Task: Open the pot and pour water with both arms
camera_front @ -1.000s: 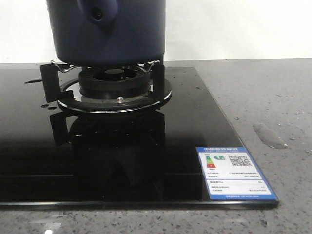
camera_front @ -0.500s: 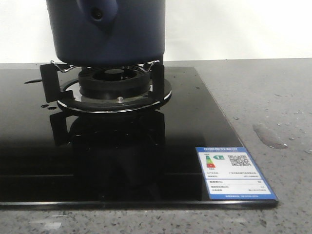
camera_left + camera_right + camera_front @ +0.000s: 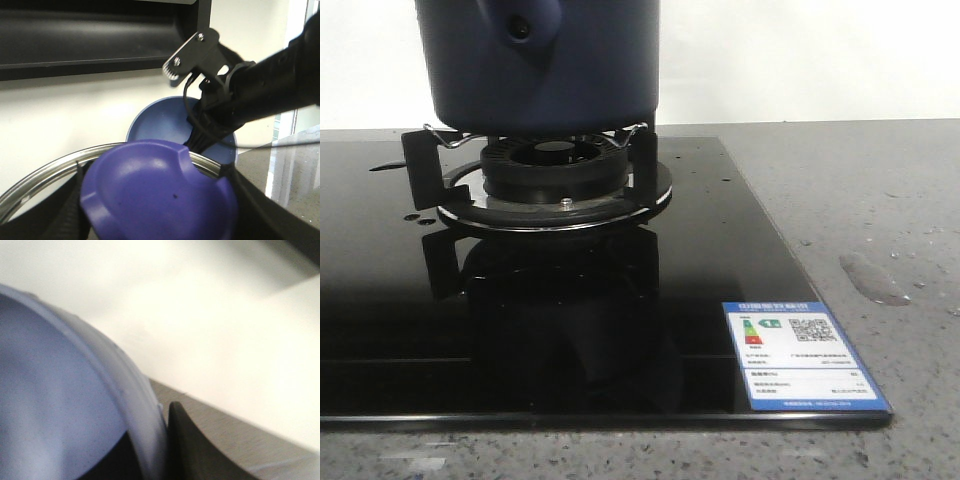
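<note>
The dark navy pot (image 3: 545,65) stands on the burner's stand in the front view, its handle mount with a dark hole (image 3: 522,30) facing me; its top is cut off and no gripper shows there. In the left wrist view my left gripper (image 3: 155,210) is shut on the purple-blue knob (image 3: 155,190) of a steel-rimmed lid (image 3: 30,185). Behind it my right arm (image 3: 260,85) holds a periwinkle bowl (image 3: 160,120). In the right wrist view my right gripper (image 3: 150,450) is shut on that bowl's rim (image 3: 145,425), one finger inside and one outside. I cannot see any water in the bowl.
The gas burner (image 3: 555,165) sits on a black glass cooktop (image 3: 520,320) with a blue and white label (image 3: 803,353) at its front right corner. A water puddle (image 3: 873,277) lies on the grey counter to the right. A dark hood (image 3: 90,35) hangs on the wall.
</note>
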Motion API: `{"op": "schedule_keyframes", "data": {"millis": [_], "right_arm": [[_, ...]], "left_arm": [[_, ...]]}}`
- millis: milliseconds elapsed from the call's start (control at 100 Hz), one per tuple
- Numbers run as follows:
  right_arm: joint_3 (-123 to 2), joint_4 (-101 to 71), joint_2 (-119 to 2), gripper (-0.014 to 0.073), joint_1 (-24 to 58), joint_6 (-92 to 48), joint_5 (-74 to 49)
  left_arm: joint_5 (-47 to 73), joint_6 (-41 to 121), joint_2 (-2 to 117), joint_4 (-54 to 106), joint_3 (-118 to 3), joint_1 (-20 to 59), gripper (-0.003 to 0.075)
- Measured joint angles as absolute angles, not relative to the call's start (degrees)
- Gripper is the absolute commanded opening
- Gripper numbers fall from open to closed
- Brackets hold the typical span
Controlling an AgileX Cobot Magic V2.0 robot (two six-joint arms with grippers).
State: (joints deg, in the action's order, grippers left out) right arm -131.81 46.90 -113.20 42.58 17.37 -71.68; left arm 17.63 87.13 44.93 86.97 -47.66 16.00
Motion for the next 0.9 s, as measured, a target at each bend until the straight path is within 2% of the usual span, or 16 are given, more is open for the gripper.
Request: {"op": "schedule_keyframes", "data": {"millis": [220, 340, 440, 610, 900], "right_arm": [[-141.14, 19.53, -109.92, -0.0043, 31.08, 15.55, -72.62], [-141.53, 4.25, -107.9, -0.0043, 22.36, 14.52, -73.31], [-139.12, -1.67, -106.27, -0.0043, 17.0, 13.18, -73.31], [-125.8, -3.77, -99.61, -0.0043, 12.54, 10.1, -73.2], [-92.87, -4.73, -83.32, -0.0043, 3.23, 4.96, -72.95]], "left_arm": [[17.49, 87.13, 44.93, 86.95, -47.66, 16.39, 0.0262], [17.49, 87.3, 46.15, 86.95, -47.66, 17.49, 0.0262], [17.49, 87.63, 47.39, 86.95, -47.66, 18.08, 0.0262], [18.24, 87.99, 49.93, 86.85, -50.46, 18.33, 0.0262], [22.46, 95.66, 58.56, 89.41, -55.21, 21.44, 0.0262]]}}
